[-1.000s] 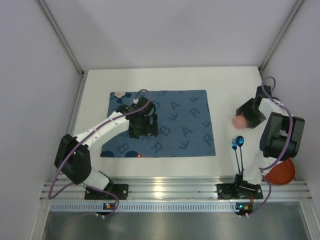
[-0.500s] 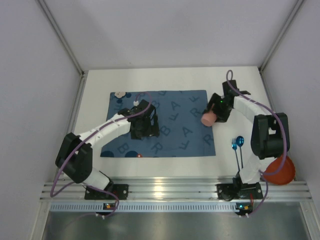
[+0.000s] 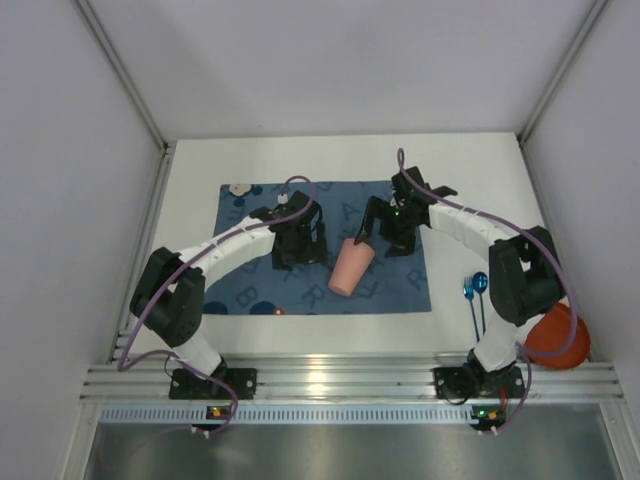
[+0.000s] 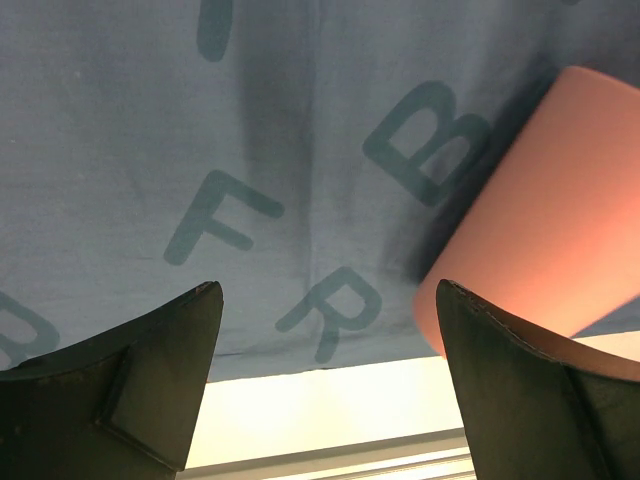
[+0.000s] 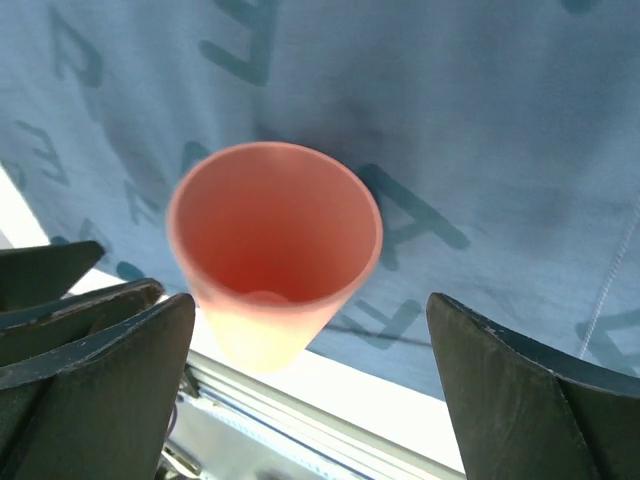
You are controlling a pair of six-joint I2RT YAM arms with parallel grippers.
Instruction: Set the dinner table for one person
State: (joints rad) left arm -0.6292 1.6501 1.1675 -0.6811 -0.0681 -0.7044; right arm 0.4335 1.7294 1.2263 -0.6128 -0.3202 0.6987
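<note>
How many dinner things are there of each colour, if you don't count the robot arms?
Pink: 1, the cup
Blue: 3, the placemat, the spoon and the other utensil next to it
Red: 1, the bowl
Total: 5

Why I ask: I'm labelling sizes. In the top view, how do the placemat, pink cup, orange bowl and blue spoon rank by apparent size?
1. placemat, by far.
2. orange bowl, though the right arm hides part.
3. pink cup, close behind the bowl.
4. blue spoon, thin.
</note>
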